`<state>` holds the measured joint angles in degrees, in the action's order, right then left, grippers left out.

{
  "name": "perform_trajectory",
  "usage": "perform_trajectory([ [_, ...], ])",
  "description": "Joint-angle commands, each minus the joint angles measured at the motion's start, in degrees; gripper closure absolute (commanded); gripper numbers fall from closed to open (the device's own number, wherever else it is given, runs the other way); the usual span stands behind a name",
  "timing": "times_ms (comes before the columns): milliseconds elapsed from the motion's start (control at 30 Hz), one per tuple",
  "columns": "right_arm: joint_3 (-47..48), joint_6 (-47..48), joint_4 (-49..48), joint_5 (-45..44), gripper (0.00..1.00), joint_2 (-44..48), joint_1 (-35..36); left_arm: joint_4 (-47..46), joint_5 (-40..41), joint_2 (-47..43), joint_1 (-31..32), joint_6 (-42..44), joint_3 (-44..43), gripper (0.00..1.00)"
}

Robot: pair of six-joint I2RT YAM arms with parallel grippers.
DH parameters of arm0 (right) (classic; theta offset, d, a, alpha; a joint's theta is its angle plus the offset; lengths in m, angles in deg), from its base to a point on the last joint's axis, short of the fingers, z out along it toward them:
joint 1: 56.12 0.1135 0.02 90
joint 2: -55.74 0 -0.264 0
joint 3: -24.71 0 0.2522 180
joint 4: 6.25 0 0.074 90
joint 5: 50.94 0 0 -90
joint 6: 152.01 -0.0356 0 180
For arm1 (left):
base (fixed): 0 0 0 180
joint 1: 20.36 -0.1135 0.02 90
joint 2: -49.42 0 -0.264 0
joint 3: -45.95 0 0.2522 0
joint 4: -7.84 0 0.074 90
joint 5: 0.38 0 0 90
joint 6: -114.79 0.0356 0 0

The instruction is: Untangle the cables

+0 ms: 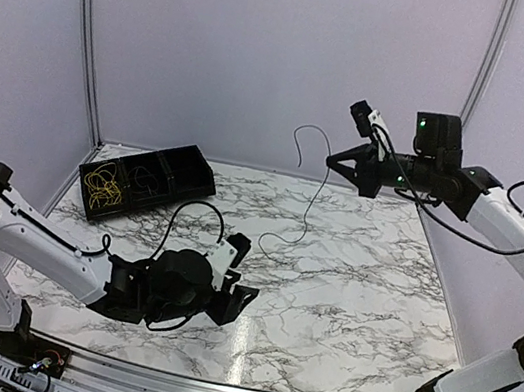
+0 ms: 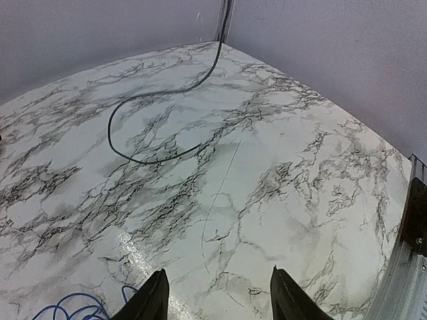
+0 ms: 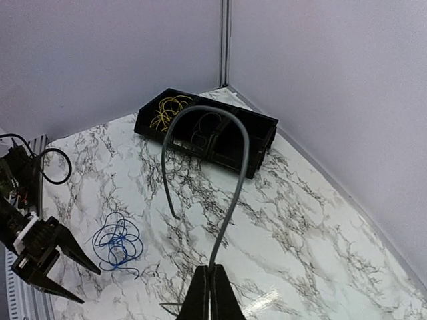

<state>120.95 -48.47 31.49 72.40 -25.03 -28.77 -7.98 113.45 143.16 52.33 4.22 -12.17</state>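
Two cables lie outside the tray. The blue cable is coiled flat on the desk just beside the left gripper, whose jaws are spread and empty. The right gripper pinches the grey cable, which arcs above it and then hangs below it, long axis near vertical. We judge both light, limp and springy; grab one loose strand.

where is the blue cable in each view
top external: not visible; probably hidden behind the left arm
left wrist: blue cable at the bottom-left edge
right wrist: lower left
shared landmark: the left gripper, beside the cable in both wrist views
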Motion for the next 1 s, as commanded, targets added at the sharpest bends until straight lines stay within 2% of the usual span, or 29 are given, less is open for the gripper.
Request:
perform_trajectory([
  [0, -6.4, -4.6, -8.2, 4.9, 1.0, 1.7, -0.3, -0.1, 6.0, -1.6, 2.9, 8.9, -3.2, 0.45],
  [233, -15.9, -12.7, -17.4, 13.8, 1.0, 3.1, -0.3, -0.1, 12.4, 1.0, 3.2, 9.9, -8.3, 0.39],
  [367, -19.4, -17.7, -22.7, 17.1, 1.0, 4.0, -0.3, 0.1, 11.2, 4.3, 2.5, 12.7, -12.8, 0.41],
  [567, -19.8, -21.2, -25.4, 20.5, 1.0, 4.0, -0.2, 0.6, 10.1, 7.7, 0.3, 10.0, -17.1, 0.42],
  [633, -20.2, -21.8, -26.3, 21.0, 1.0, 4.0, -0.3, 0.6, 8.3, 8.4, -0.5, 9.9, -18.2, 0.44],
  [867, -20.8, -22.2, -27.0, 22.1, 1.0, 3.0, -0.3, 0.5, 5.2, 10.4, -1.7, 12.3, -20.7, 0.63],
  [967, -21.1, -22.5, -27.6, 22.3, 1.0, 2.4, -0.3, 0.5, 4.7, 10.5, -1.7, 13.5, -21.3, 0.8],
])
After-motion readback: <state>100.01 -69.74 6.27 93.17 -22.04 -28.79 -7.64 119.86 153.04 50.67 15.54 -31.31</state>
